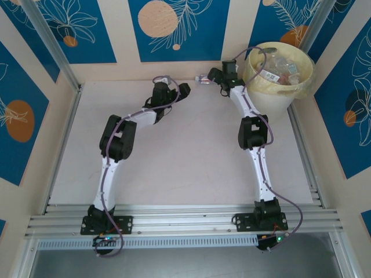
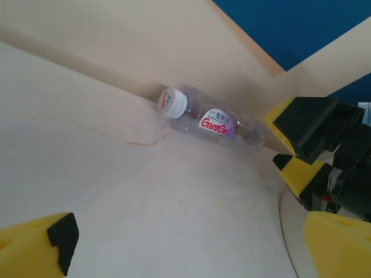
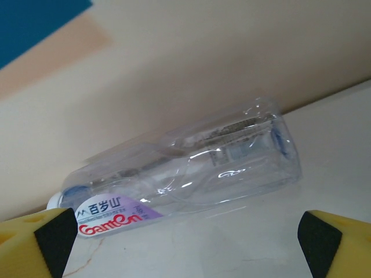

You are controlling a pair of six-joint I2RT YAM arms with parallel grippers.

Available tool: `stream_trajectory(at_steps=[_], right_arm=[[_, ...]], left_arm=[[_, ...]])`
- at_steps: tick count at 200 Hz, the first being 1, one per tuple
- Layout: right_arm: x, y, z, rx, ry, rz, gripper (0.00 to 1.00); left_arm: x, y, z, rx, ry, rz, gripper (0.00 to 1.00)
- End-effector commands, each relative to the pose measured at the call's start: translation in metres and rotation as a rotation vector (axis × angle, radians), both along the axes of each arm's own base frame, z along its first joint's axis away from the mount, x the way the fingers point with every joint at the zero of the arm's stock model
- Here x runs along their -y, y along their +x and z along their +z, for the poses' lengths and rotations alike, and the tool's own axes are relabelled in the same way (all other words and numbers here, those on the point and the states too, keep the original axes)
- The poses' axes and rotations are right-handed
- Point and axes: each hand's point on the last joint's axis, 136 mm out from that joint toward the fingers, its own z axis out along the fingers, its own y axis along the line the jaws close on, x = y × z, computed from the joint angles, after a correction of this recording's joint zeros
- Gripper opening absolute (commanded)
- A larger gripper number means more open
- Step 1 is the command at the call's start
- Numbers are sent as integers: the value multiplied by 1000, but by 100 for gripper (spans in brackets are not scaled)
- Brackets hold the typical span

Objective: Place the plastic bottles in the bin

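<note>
One clear plastic bottle (image 1: 202, 79) lies on its side against the back wall, with a white cap (image 2: 173, 103) and a red-lettered label (image 2: 215, 123). My right gripper (image 1: 216, 77) is just right of it, open, and the bottle (image 3: 185, 168) lies a little beyond its yellow fingertips (image 3: 55, 237), untouched. My left gripper (image 1: 183, 90) hovers left of the bottle, open and empty, with the bottle (image 2: 211, 121) farther ahead of it. The pale yellow bin (image 1: 253, 81) stands in the back right corner with several bottles (image 1: 278, 69) inside.
The back wall (image 1: 174, 69) runs right behind the lying bottle. The right gripper's black and yellow fingers (image 2: 307, 145) show at the right of the left wrist view. A metal rail (image 1: 185, 217) crosses the near edge by both arm bases.
</note>
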Motion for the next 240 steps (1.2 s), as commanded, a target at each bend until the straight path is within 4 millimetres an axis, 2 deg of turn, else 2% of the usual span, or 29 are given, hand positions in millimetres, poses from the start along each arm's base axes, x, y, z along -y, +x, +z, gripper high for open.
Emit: stream_trajectory(at_steps=[1,32,69,108,135,168,187,198,207,226,240], right_arm=[[16,12,10,60,52,-74,100],[26,16,5,70,47,-104,100],[43,22,-19,46,191,-157,100],[44,33,-26,90,273,-133,100],[35,41,-26,128,380,-53,99],[15,39,-11,149,441,71,100],[-2,31,2,128,485,151,100],[-12,25,10,113,505,185,100],[-20,19,11,91,518,207,100],[-40,6,10,44,540,244,100],[-63,-3,9,13,575,317,100]], left_arm=[[15,15,10,67,-24,-79,100],[26,29,3,79,-33,-108,100],[29,36,-6,65,-24,-110,100],[37,44,-19,44,-37,-128,100],[42,52,-24,31,-30,-140,100],[42,60,-34,-17,-17,-144,100],[43,61,-31,-38,-16,-149,100],[39,61,-30,-53,-4,-125,100],[34,60,-27,-56,7,-101,100],[20,62,-32,-121,-3,-46,100],[9,61,-38,-181,13,1,100]])
